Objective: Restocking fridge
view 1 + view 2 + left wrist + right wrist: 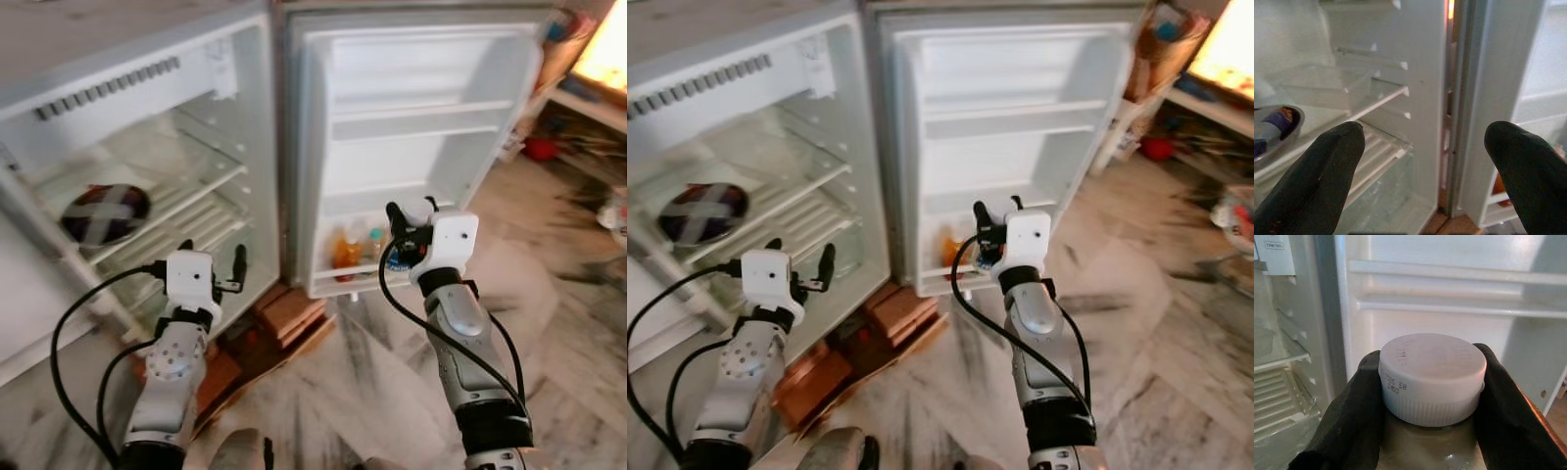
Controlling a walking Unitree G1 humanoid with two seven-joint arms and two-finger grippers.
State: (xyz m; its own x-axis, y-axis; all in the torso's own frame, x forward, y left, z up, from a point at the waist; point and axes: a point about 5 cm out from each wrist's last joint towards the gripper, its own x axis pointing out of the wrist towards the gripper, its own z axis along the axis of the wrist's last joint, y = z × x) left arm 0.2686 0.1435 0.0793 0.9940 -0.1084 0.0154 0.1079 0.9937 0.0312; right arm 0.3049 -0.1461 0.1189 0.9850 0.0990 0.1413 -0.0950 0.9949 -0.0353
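A small white fridge (pixel 245 117) stands open, its door (pixel 421 147) swung to the right. The door's bottom shelf holds an orange bottle (pixel 346 251) and other small bottles. My right gripper (pixel 411 223) is raised in front of that shelf, shut on a bottle with a white screw cap (pixel 1432 377); both fingers press the sides of the cap. My left gripper (pixel 213 257) is open and empty in front of the fridge's lower wire shelves (pixel 1376 152). On a glass shelf inside sits a metal bowl (pixel 105 212) with dark purple contents.
Reddish wooden blocks (pixel 289 313) lie under the fridge's front edge. At the far right stands a low cluttered shelf (pixel 588 98), with a red object (pixel 539 149) on the floor beside it. Marble floor (pixel 568 323) spreads in front.
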